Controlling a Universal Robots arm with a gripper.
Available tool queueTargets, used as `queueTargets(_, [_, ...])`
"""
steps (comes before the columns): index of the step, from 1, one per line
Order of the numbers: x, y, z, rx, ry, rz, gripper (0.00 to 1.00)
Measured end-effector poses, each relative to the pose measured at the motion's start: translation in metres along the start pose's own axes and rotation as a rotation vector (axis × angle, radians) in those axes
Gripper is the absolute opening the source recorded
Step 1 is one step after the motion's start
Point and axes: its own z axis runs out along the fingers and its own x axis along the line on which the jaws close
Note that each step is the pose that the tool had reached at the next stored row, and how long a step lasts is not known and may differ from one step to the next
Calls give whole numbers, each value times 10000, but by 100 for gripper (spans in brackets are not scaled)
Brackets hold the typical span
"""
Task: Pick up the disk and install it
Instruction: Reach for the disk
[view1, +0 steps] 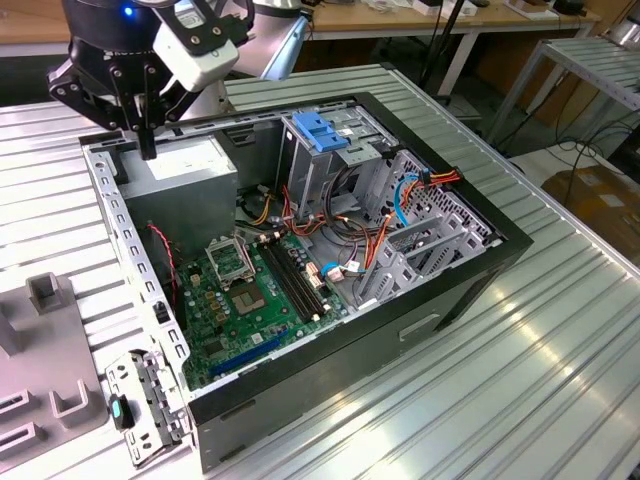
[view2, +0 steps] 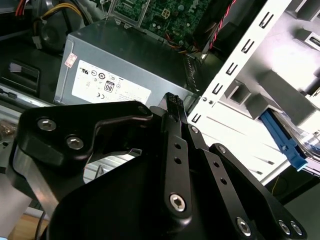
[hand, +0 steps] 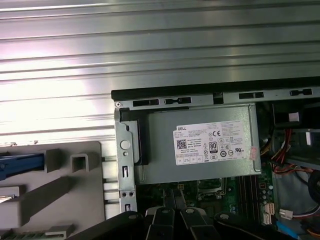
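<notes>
Gripper hangs over one corner of the open computer case, tips pointing down. Fingers are pressed together with nothing between them — not carrying anything.

Straight beneath the tips is the grey power supply, with its white label facing up. I cannot tell whether the tips touch its lid or stop just above it.

The disk is not in the case. It lies in the grey fixture on the ribbed metal table, outside the case's perforated side wall. That wall stands between the fingers and the disk, and the two are well apart. In both wrist views one bright blue side rail of the disk can be made out, seated in a slot of the fixture and partly out of frame. The dark body is hard to make out.

On the far side of the power supply from the fingers, deeper in the case, are:
- the green motherboard
- the drive cage, topped by the pale-blue latch plate
- a tangle of orange and red cables

All of these are well clear of the tips.
</notes>
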Motion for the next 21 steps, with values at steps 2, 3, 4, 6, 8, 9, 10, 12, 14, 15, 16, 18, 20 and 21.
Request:
queueTargets(2, [5,0,0,0,2,1,11])
queueTargets(3, [9,-1,1,0,3,0,11])
queueTargets(4, [13,-1,1,0,4,0,11])
queueTargets(6, [21,-2,2,0,7,0,11])
queueTargets(8, [28,-2,2,1,9,1,11])
queueTargets(9, [31,-2,3,1,9,1,11])
queueTargets(10, [34,-3,3,0,9,0,11])
queueTargets(12, [40,-3,3,1,11,1,11])
queueTargets(14, [46,-4,4,1,13,1,11])
queueTargets(15, [49,-4,4,1,13,1,11])
queueTargets(16, [53,-4,4,1,13,1,11])
queueTargets(18, [61,-5,5,1,14,1,11])
queueTargets(20, [74,-6,5,1,14,1,11])
queueTargets(21, [79,-6,5,1,15,1,11])
